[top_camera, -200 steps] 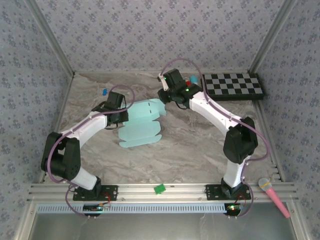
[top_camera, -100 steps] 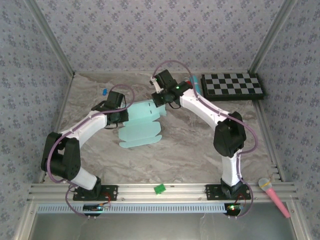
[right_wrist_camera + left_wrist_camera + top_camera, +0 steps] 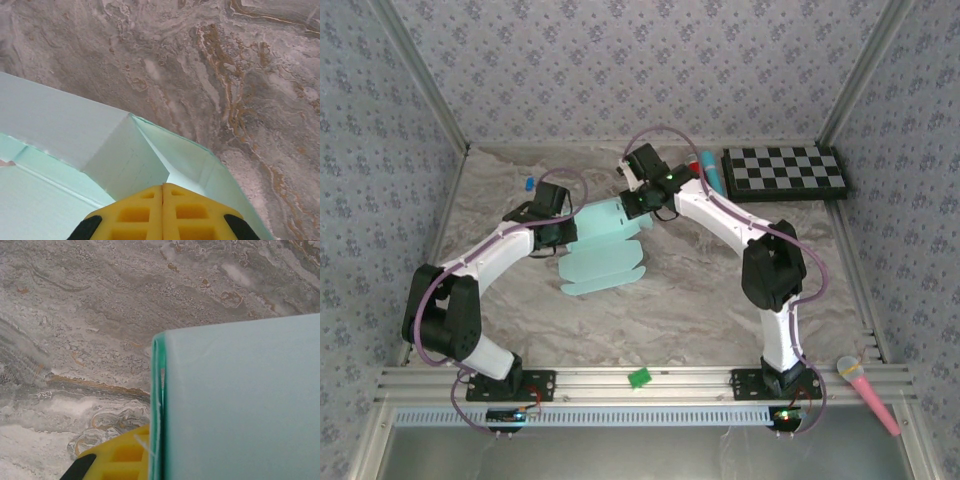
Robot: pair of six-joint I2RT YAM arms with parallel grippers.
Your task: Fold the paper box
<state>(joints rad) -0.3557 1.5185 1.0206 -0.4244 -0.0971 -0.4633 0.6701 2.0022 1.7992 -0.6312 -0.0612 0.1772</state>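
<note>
Two grippers bracket the paper box (image 3: pixel 605 245), a mostly flat sheet mid-table with its long axis running near-left to far-right: left gripper (image 3: pixel 560 235) clamps its left edge, right gripper (image 3: pixel 638 205) is closed at the far-right flap, pinch unclear

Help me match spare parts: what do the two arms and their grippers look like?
The left arm and right arm have white links and black joints, with a mauve cable looping along each. The right gripper has yellow fingers moulded with square pockets, black at the outer edges; the left gripper shows the same yellow.
</note>
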